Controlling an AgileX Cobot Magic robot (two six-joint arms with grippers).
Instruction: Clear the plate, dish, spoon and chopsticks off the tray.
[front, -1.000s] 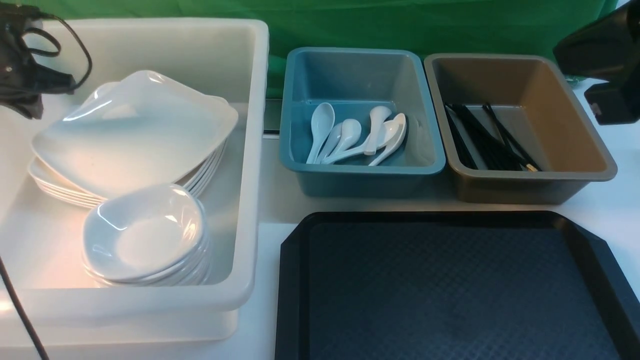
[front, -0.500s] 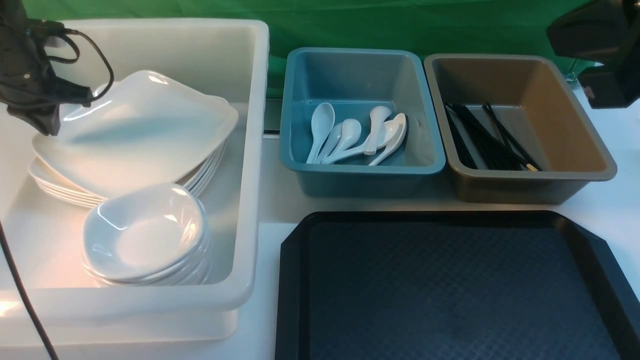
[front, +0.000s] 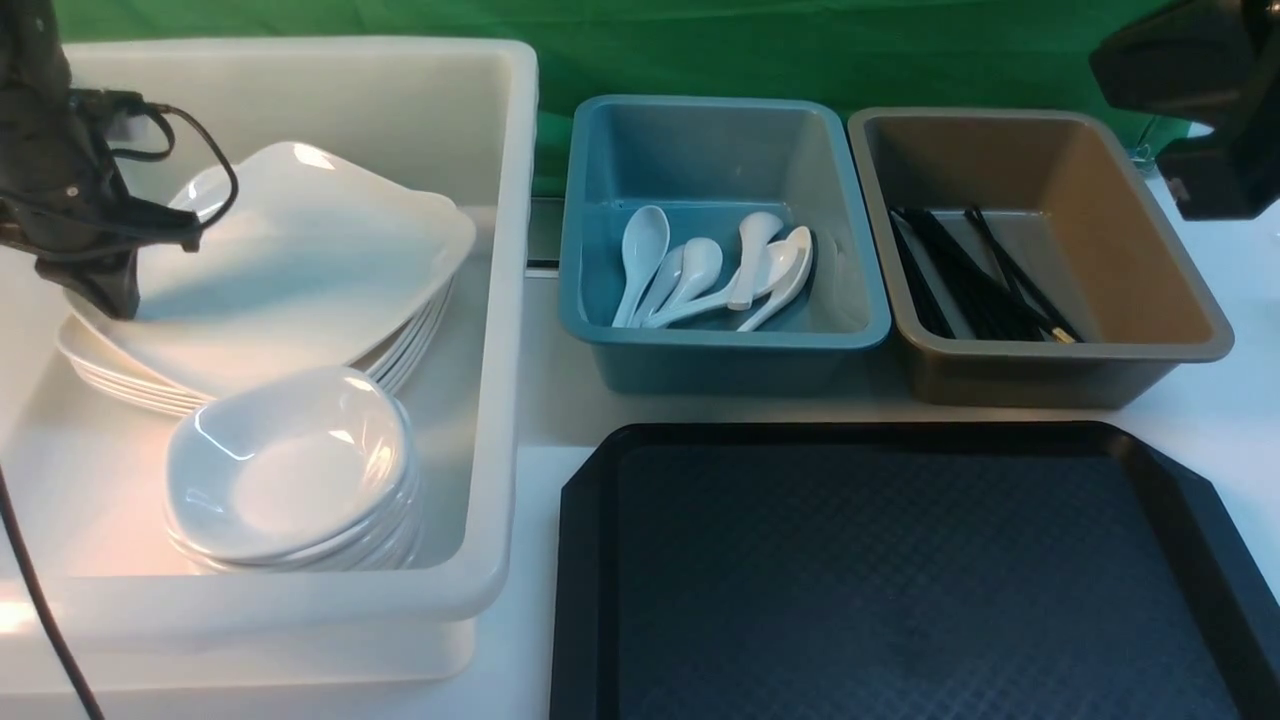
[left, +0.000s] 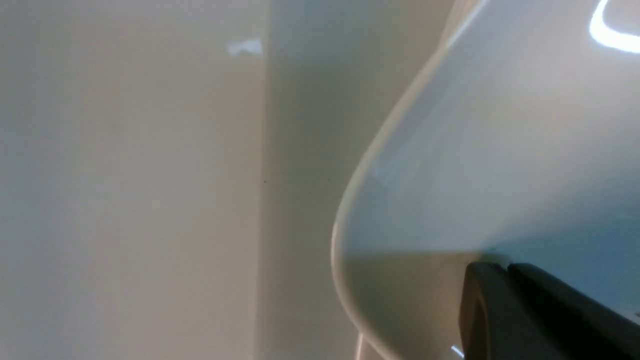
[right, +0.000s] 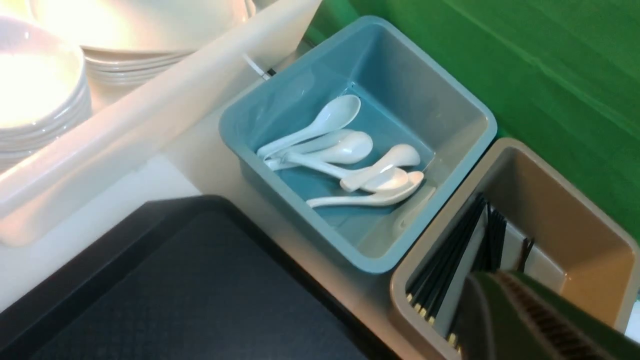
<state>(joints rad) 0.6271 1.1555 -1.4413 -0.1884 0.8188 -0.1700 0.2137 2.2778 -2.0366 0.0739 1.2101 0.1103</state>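
Left gripper: jaws closed together, tip pointing down at the left rim of the plate, inside the white bin. Whether it pinches the rim cannot be told.
Plate: topmost of a stack of like plates in the far part of the white bin. It is tilted with its far corner raised. Its left edge lies right at the left gripper's tip, and the rest spreads away to the right of it.
Left wrist view: one dark finger lies over the plate's glossy face close to its curved rim, with the pale bin wall beyond.
Dishes: a stack of small deep white ones in the near part of the white bin, just in front of the plates, apart from the left gripper.
Spoons: several white ones lying in the blue bin, well apart from both grippers.
Chopsticks: black sticks bundled along the left side of the brown bin.
Right gripper: closed on nothing, hanging high by the right side of the brown bin, apart from the chopsticks.
Tray: black, on the table in front of the blue and brown bins, to the right of the white bin.
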